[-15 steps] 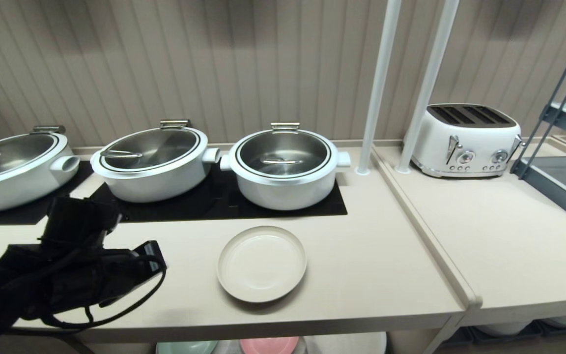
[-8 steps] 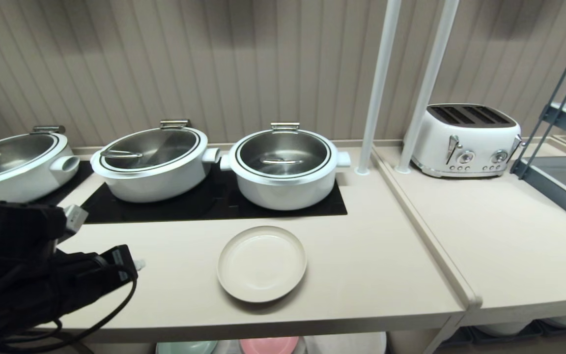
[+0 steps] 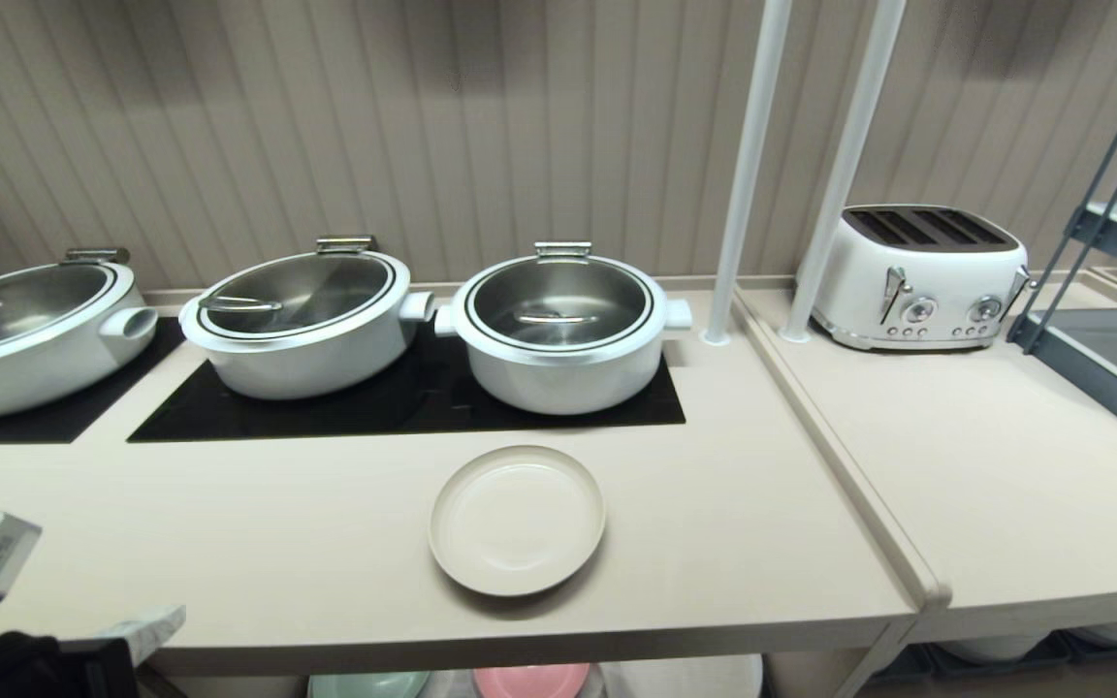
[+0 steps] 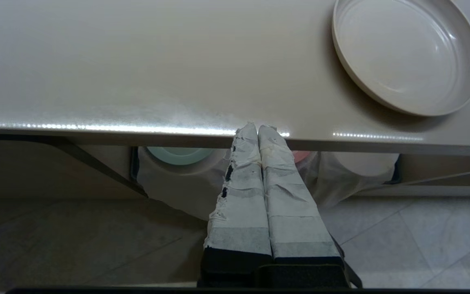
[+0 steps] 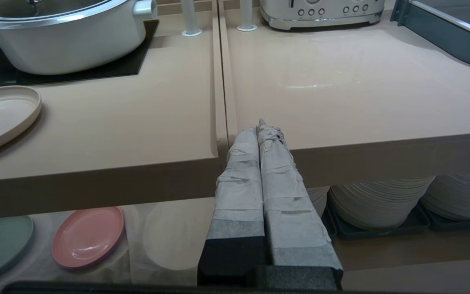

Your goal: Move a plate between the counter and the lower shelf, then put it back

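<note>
The plate is seen resting on the counter (both tools pressed together, empty).

Ribbed beige wall panelling runs behind everything, with soft shadow patches up top. Two white poles rise at the seam. A white toaster sits beside a dark-grey rack. Below, pale marbled floor tiles.

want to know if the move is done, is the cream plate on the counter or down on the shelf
On the counter. The plate lies flat and empty near its front edge, in front of the black cooktop; neither hand touches it.
</note>
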You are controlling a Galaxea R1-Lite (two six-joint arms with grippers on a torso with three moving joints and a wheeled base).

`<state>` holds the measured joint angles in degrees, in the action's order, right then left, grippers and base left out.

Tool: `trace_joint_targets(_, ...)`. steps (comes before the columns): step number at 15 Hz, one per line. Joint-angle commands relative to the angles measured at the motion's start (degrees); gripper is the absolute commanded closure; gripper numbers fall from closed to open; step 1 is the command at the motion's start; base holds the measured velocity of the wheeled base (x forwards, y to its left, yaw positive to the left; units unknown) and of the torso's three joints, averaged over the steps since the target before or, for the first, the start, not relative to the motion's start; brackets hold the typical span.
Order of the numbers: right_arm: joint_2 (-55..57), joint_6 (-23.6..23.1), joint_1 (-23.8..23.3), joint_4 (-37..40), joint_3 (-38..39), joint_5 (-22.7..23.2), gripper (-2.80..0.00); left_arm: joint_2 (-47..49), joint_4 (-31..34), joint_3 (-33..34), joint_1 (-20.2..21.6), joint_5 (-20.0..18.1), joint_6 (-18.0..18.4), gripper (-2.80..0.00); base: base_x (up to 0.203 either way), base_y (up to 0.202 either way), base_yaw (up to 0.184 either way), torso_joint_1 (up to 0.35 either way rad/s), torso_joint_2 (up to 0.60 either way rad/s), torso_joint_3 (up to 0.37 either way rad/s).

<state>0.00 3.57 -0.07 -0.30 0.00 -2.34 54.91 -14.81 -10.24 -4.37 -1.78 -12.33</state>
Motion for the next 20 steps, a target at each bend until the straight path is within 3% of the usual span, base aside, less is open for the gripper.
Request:
trace_joint_targets(1, 0.0, 0.0, 0.0, 0.0, 0.0, 0.0, 0.0, -9.7, -0.1, 3.7, 1.5, -0.7, 3.1, 0.0, 0.0, 0.0, 0.0, 0.0, 0.0, 0.0)
trace_joint_targets(5, 0.0, 0.0, 0.0, 0.0, 0.0, 0.0, 0.0, -23.8, 0.6, 9.1, 5.6, -3.8, 9.9, 0.0, 0.0, 0.0, 0.0, 0.0, 0.0, 0.0)
trace_joint_targets(8, 0.0, 0.0, 0.0, 0.0, 0.0, 0.0, 0.0, -33.4, 3.7, 10.0, 9.5, -6.0, 12.6, 0.0, 0.0, 0.0, 0.0, 0.0, 0.0, 0.0)
trace_joint_targets(11, 0.0, 0.1, 0.0, 0.0, 0.0, 0.0, 0.0, -39.2, 7.0, 10.2, 11.7, -5.7, 14.1, 0.0, 0.0, 0.0, 0.0, 0.0, 0.0, 0.0)
trace_joint_targets(14, 0.0, 0.0, 0.0, 0.0, 0.0, 0.0, 0.0, -39.1, 7.2, 10.2, 11.4, -5.7, 14.4, 0.0, 0.0, 0.0, 0.0, 0.0, 0.0, 0.0)
trace_joint_targets(17, 0.0, 0.1, 0.0, 0.0, 0.0, 0.0, 0.0, -40.1, 7.2, 10.2, 5.8, -5.0, 15.0, 0.0, 0.0, 0.0, 0.0, 0.0, 0.0, 0.0)
trace_joint_targets(20, 0.0, 0.1, 0.0, 0.0, 0.0, 0.0, 0.0, -45.5, 9.6, 9.8, 5.2, -4.6, 15.9, 0.0, 0.0, 0.0, 0.0, 0.0, 0.0, 0.0)
